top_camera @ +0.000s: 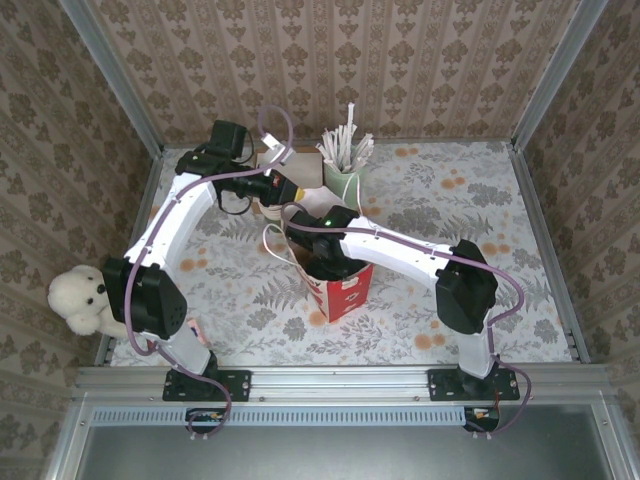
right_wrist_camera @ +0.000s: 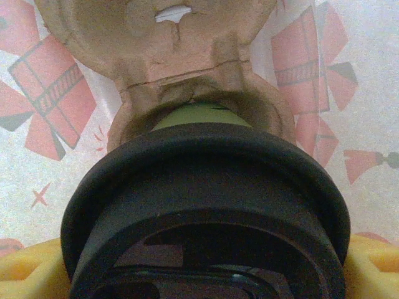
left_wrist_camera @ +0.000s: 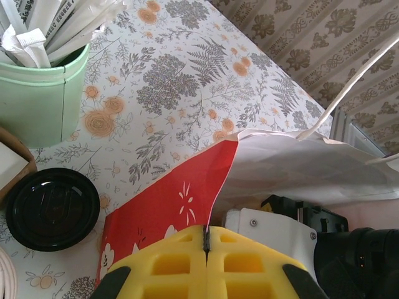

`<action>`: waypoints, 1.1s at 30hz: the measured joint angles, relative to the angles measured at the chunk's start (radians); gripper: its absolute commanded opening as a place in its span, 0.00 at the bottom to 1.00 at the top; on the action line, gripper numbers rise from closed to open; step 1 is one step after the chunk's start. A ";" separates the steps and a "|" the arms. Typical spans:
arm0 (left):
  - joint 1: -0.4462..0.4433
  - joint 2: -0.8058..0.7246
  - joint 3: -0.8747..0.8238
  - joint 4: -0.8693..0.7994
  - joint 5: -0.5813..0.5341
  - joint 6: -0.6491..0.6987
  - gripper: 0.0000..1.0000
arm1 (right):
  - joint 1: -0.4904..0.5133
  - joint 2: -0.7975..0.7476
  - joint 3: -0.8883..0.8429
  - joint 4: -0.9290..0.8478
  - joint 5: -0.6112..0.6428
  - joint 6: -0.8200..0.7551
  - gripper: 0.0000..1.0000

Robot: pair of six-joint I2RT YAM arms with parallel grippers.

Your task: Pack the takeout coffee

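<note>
One dk-green cup [right_wrist_camera: 202, 116] w/ black lid [right_wrist_camera: 206, 180] in bag [top_camera: 346, 296]

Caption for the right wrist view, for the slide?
Right gripper grips the lidded takeout coffee, its green cup sitting in a cardboard carrier inside the red-patterned bag.

The walls were all beige wallpaper with brown damask motifs in vertical bands [top_camera: 420, 60], boxing the place in on three sides. Silver aluminium frame posts [top_camera: 114, 75] ran up the back corners. The tabletop had a pale cloth printed with grey ferns and orange flowers [top_camera: 470, 210]. A ribbed silver metal rail [top_camera: 330, 378] ran along the near edge, with a dull grey panel [top_camera: 340, 450] below it. A small fluffy white teddy bear [top_camera: 82, 298] sat just off the table's left side. Light was soft and pretty even.
</note>
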 measured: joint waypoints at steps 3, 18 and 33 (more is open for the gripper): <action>0.000 0.000 0.000 -0.001 0.003 -0.001 0.00 | 0.000 0.000 -0.007 0.007 0.000 0.000 0.67; 0.000 0.011 0.000 0.003 0.031 -0.008 0.00 | 0.001 -0.003 -0.024 0.022 -0.005 0.008 0.67; 0.000 0.055 0.043 -0.013 0.044 -0.008 0.00 | 0.001 -0.006 -0.032 0.035 -0.003 0.014 0.65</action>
